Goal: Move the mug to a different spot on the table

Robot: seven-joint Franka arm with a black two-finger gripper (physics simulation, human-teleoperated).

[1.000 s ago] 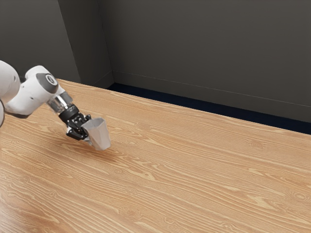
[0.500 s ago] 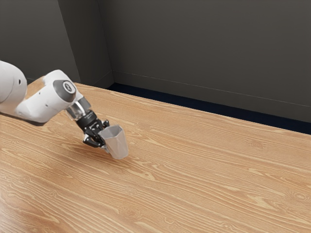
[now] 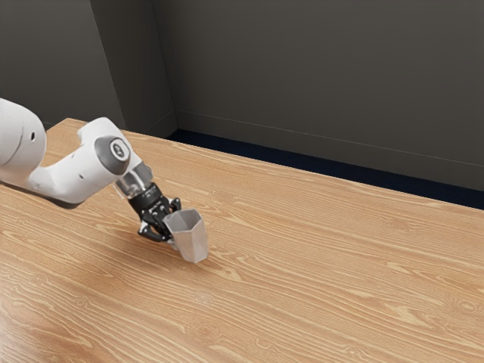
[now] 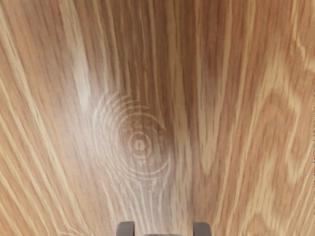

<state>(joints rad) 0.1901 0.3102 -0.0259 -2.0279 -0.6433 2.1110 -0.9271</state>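
A grey faceted mug (image 3: 190, 235) is tilted, its open rim upward, at the left middle of the wooden table (image 3: 325, 257) in the exterior view. My black gripper (image 3: 160, 221) is shut on the mug from the exterior view's left, at its upper part. The mug's base is at or just above the tabletop; I cannot tell whether it touches. In the wrist view two grey fingertips (image 4: 126, 228) poke in at the lower edge over bare wood grain.
Wood-grain tabletop stretches far to the exterior view's right and toward the front. Dark walls (image 3: 318, 68) stand behind the table's far edge, with a dark floor strip (image 3: 363, 175) below them.
My arm has carried the mug toward the exterior view's right and slightly nearer the front, step by step across both earlier frames. The grip on the mug is unchanged.
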